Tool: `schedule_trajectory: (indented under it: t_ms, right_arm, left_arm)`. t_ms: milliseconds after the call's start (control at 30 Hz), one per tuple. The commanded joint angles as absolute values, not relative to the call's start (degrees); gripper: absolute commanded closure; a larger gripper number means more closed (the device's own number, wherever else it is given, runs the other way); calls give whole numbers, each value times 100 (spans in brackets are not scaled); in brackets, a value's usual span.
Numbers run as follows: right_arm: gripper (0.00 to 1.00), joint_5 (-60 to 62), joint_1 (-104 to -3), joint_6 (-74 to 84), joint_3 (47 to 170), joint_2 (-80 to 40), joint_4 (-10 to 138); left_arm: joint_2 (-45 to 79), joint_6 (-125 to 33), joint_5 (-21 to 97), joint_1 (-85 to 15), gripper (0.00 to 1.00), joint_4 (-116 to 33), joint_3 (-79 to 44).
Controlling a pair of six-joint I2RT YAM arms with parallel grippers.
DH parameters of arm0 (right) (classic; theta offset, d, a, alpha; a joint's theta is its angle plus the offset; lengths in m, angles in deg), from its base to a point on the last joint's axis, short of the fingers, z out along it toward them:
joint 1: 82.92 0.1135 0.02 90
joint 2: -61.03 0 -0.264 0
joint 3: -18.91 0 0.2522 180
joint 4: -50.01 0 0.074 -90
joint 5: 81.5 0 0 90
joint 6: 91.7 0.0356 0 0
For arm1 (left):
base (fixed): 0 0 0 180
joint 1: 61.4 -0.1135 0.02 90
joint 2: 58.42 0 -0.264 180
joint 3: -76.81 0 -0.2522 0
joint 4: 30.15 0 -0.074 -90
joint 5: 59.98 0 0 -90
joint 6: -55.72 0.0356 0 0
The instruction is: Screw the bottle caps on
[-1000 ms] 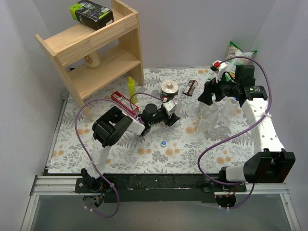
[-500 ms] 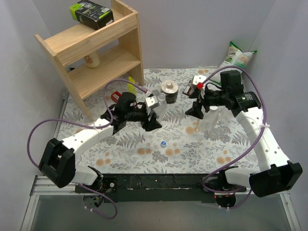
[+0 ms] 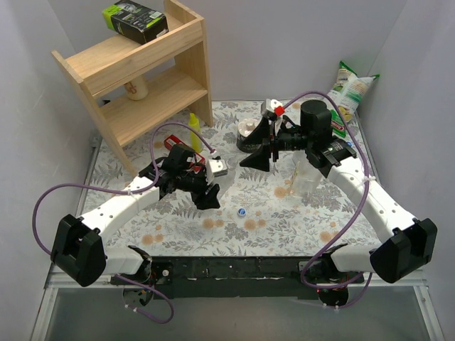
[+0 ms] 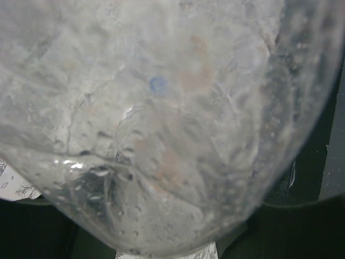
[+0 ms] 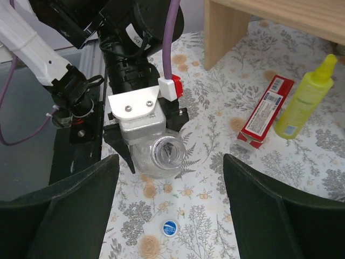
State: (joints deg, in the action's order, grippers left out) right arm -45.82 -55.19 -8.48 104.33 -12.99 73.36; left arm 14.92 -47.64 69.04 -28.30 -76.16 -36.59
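Bottle cap (image 5: 170,227), blue, one of two made out, is seen lying flat on the floral mat (image 3: 284,220), apart from everything and just in front of the uncapped clear bottle (image 5: 164,154). That bottle is clamped by its body in the left gripper (image 3: 208,193), apparently raised off the mat, with its open threaded mouth turned up toward the right gripper (image 3: 254,150). The right gripper is spread wide with nothing between its fingers and is hovering above bottle and cap. More clear bottles (image 3: 304,177) are seen standing on the right side of the mat; whether they are capped cannot be told. The cap is judged tiny, light, stiff and low. It should be pinched across its rim from straight above, fingertips reaching down to the mat, and is likely to skid or flip if nudged on one side. The bottle is judged thin-walled, light and slick, easily squashed or spun in the grip, so a hold near the shoulder is favoured while twisting force is applied.
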Motion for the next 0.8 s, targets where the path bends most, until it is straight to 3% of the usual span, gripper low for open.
schedule_trajectory:
  t_ms: [0,433,533,633,667,767]
  right_arm:
    - [16,-4652,-5400,-249,10246,-1324,6703]
    - [16,-4625,-5199,208,10333,-1719,6157]
    - [21,-4616,-5102,130,10351,-1790,6219]
    - [37,-4721,-5066,77,10325,-1834,6184]
    - [51,-4765,-5066,68,10325,-1860,6158]
    - [74,-4827,-5066,-99,10342,-1860,6288]
  left_arm:
    - [1391,-4448,7106,-2844,100,-7661,-3336]
    - [1426,-4131,7229,-2844,100,-7521,-3248]
    - [1426,-4140,7212,-2844,100,-7433,-3257]
    - [1426,-4131,7229,-2844,100,-7397,-3265]
    - [1409,-4148,7238,-2844,100,-7389,-3274]
    - [1365,-4210,7212,-2844,100,-7318,-3318]
